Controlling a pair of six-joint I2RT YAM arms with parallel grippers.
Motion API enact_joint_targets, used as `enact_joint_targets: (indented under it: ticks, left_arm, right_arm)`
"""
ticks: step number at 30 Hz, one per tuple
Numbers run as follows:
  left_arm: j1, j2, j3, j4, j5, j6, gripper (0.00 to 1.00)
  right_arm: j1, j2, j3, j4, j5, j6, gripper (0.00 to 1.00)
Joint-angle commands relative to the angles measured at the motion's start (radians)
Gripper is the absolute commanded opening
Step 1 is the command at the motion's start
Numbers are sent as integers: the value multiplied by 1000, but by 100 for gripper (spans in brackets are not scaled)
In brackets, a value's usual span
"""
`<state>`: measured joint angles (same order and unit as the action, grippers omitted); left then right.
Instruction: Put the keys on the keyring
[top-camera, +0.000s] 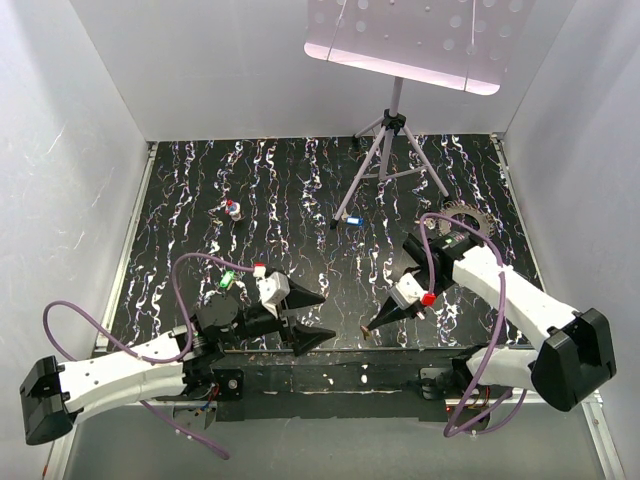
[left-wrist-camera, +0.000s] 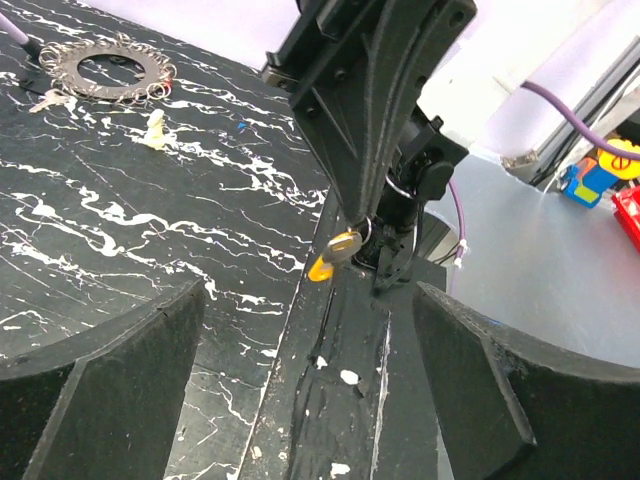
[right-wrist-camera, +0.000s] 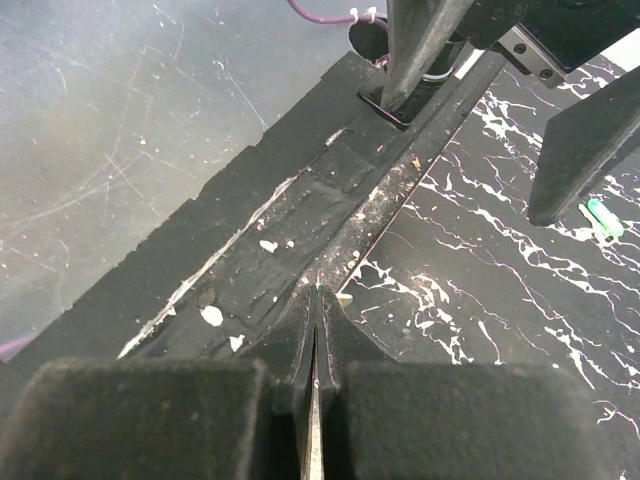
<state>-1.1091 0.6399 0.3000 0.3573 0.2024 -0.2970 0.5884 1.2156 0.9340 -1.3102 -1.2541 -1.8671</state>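
Black table (top-camera: 300, 200), left gripper (top-camera: 326, 317) agape, right gripper (top-camera: 369, 328) pinching key (left-wrist-camera: 335, 255)

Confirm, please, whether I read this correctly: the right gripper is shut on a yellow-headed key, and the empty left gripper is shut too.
Not quite: the left gripper is open, not shut; the top external view shows its fingers spread wide with nothing between them. The right gripper is indeed shut on the yellow-headed key, seen in the left wrist view.
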Motion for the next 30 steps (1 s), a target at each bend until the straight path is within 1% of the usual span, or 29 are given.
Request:
enact_joint_targets:
  ticks: [1, 5, 6, 10, 13, 16, 17, 22, 27, 30]
  left_arm:
    - [0, 4, -41, 109, 64, 81, 83]
    - [0, 18, -49, 118, 72, 111, 81]
    - [0, 26, -45, 115, 77, 116, 79]
    - [0, 81, -18, 94, 94, 122, 64]
    - [0, 125, -10, 124, 106, 107, 56]
    - [0, 168, 4, 152, 118, 96, 55]
    - [0, 179, 8, 158, 120, 93, 55]
    - [0, 214, 24, 170, 117, 85, 54]
    - [0, 205, 24, 147, 78, 67, 46]
    - [2, 193, 19, 149, 66, 53, 46]
  right_arm:
    - [-1, 25, 34, -190, 10, -177, 1]
    - [-2, 41, 26, -184, 33, -201, 1]
    - [-2, 44, 23, -182, 36, -202, 1]
    - [-7, 45, 15, -167, 48, -202, 1]
    - [-12, 44, 9, -153, 47, -181, 1]
    - [-16, 38, 3, -135, 42, -143, 1]
    - [-18, 35, 5, -120, 33, -107, 1]
    - [-22, 13, 20, 12, 2, 204, 1]
    - [-22, -5, 17, 153, 27, 520, 1]
    - [-22, -11, 12, 274, 59, 753, 1]
